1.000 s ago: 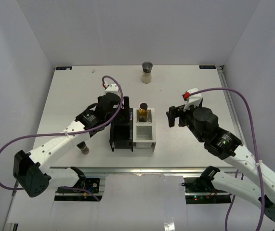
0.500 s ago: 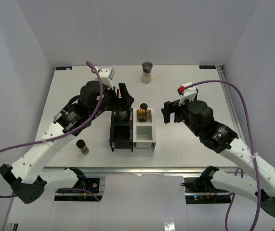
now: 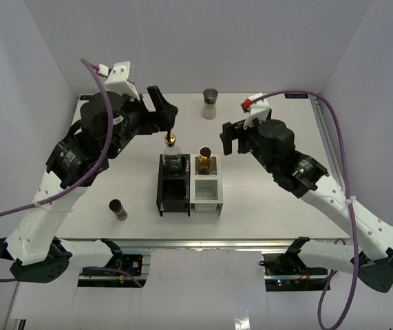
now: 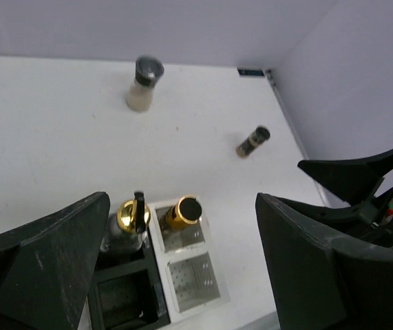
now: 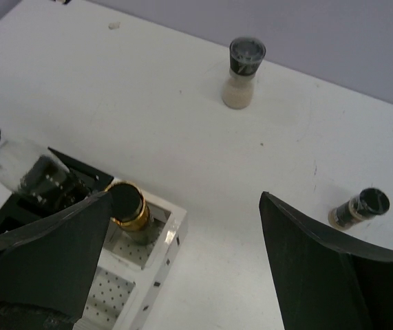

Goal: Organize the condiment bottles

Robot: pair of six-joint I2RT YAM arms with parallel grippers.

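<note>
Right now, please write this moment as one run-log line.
left gripper open | right gripper open | pourer bottle: rack, black far cell | gold-necked bottle: white far cell | grey-lidded shaker, left dark jar, right dark jar: on table

A compartment rack (image 3: 206, 212), black in its left half and white in its right, is set near the middle of a white desk (image 3: 251, 213), which is enclosed by pale walls (image 3: 196, 41) on three sides.

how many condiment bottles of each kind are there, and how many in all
gold-topped bottles: 2
grey-lidded shaker: 1
dark jars: 2
total: 5
</note>
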